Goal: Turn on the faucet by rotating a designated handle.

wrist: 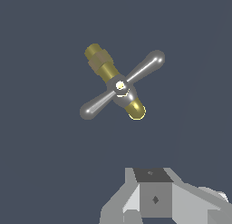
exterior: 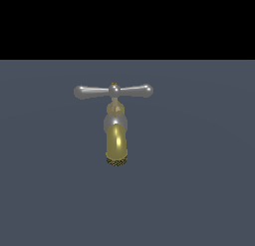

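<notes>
Nearest your wrist camera sits the gripper (wrist: pixel 156 205), a pale grey block with a darker square face and angled flanks, cut off by the frame edge. Its fingertips fall outside the wrist view, so you cannot tell whether the jaws are spread or pressed together; nothing shows in its grasp. The exterior view does not catch the arm at all.

Well apart from the gripper, ahead of it across bare surface, stands the faucet (wrist: pixel 105 68). You look down on it from above in the wrist view: a gold threaded stub at one end, a gold body running under the hub, and the gold spout's rounded bend showing past the hub on the far side.

Across that body lies the handle (wrist: pixel 147 67), a slim silver-grey crossbar with two bulbous ends, set roughly at right angles to the gold body. Its small bright hub sits at the crossing. Neither end of the crossbar touches the gripper; both hang free over the dark surface.

In the exterior view the handle (exterior: pixel 113 90) runs level from the exterior view's left to its right, the gold-tipped hub at its middle. Below it the faucet (exterior: pixel 116 140) drops through a gold neck and a silver collar into the gold spout, which curves down toward the camera and ends in a dark mesh tip.

Around and behind everything spreads the floor (exterior: pixel 199 165), flat slate-blue. Beyond its far edge, the exterior view goes black.
</notes>
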Robot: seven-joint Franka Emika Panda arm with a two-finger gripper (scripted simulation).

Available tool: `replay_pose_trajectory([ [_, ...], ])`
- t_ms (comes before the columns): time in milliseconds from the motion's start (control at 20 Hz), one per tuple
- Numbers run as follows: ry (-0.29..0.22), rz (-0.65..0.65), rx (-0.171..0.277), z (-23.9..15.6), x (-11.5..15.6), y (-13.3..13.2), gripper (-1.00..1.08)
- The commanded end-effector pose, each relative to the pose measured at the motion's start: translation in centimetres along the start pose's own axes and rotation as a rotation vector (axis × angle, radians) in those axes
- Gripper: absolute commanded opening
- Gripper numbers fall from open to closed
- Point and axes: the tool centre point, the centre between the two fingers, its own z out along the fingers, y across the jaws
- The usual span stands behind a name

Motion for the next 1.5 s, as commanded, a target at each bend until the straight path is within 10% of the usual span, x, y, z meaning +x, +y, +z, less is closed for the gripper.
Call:
replay_pose_trajectory([
  [0, -0.004, 0.062, 0.0, 1.2, 0.8, -1.0, -1.0],
  [1450, 0.046, 0.749, -0.052, 18.2, 7.1, -10.8, -1.0],
])
